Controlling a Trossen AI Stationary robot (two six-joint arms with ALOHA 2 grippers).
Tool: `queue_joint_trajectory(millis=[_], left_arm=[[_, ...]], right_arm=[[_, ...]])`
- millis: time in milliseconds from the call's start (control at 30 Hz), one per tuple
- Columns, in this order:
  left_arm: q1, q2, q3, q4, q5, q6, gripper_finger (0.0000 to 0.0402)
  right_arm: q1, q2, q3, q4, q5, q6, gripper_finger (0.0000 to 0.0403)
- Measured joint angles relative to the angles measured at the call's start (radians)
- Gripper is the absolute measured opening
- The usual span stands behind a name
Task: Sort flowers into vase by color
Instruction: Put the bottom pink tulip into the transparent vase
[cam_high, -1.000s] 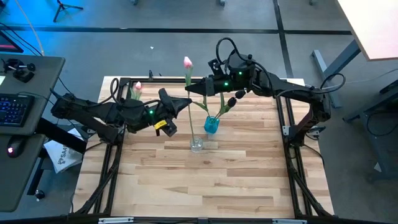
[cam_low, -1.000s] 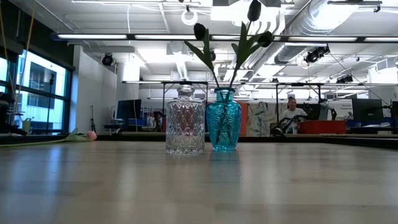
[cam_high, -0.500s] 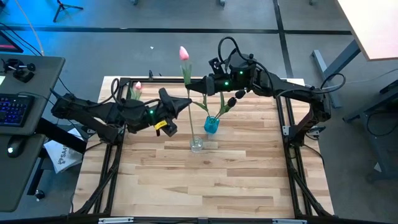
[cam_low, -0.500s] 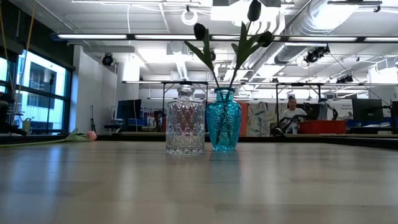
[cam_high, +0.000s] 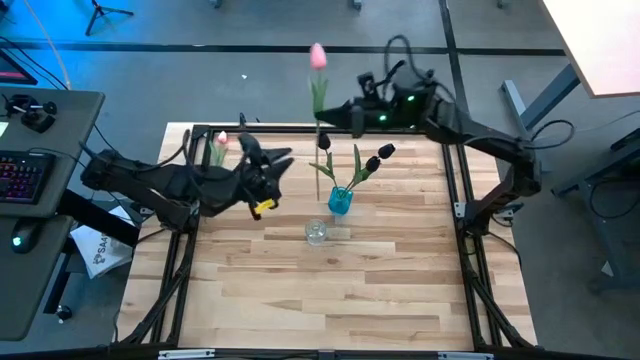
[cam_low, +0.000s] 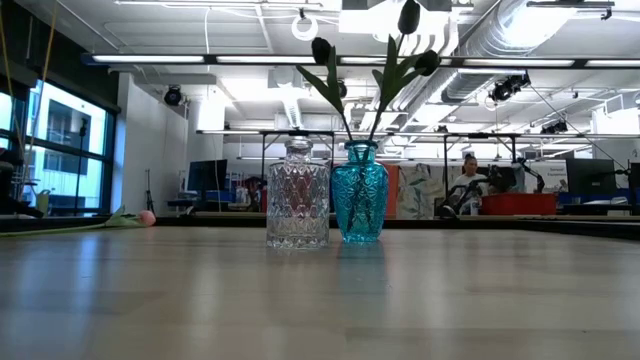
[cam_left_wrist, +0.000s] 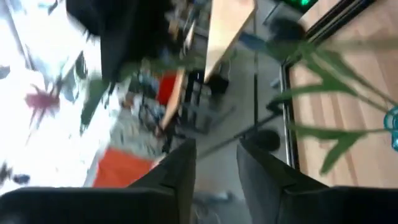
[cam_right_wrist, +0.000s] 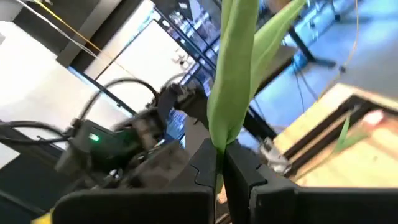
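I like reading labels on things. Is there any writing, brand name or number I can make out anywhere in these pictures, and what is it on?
"SA...": large dark letters on the white bag lying on the floor left of the table; the rest is cut off.
Keys of the backlit keyboard: too small to read.
Nothing else is legible.

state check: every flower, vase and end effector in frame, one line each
right end effector: shut on the stem of the raised pink tulip
raised pink tulip: held upright above the table's far edge
left end effector: open, holding nothing
second pink tulip: lying on the table's far left
dark tulips: standing in the blue vase
blue vase: upright
clear vase: upright, empty
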Motion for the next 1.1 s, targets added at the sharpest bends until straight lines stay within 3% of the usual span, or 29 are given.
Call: queue_joint_trajectory(millis=[133,300,400,533,667,867,1100], left_arm=[[-0.006,-0.061,0.0,-0.18,-0.063,-0.305,0.0126],[-0.002,-0.164,0.0,-0.456,0.045,-0.9,0.014],[-0.003,-0.215,-0.019,-0.527,0.078,-1.115,0.0141],[-0.021,-0.282,-0.114,-0.477,0.087,-1.184,0.0141],[-0.031,-0.347,-0.238,-0.315,0.186,-1.189,0.0141],[-0.031,-0.42,-0.458,0.103,0.352,-1.189,0.0141],[-0.028,-0.471,-0.652,0.401,0.306,-1.21,0.0141]], right_arm=[[-0.003,-0.042,0.0,-0.029,-0.024,-0.108,0.0003],[0.086,-0.053,-0.001,-0.12,-0.042,-0.265,0.0003],[0.17,-0.046,-0.062,-0.14,-0.045,-0.364,0.0003],[0.257,-0.042,-0.251,-0.015,-0.046,-0.452,0.0004],[0.288,-0.042,-0.491,0.317,-0.039,-0.441,0.0004],[0.291,-0.042,-0.704,0.823,0.156,-0.471,0.0002],[0.333,-0.042,-0.769,0.827,0.37,-0.591,0.0001]])
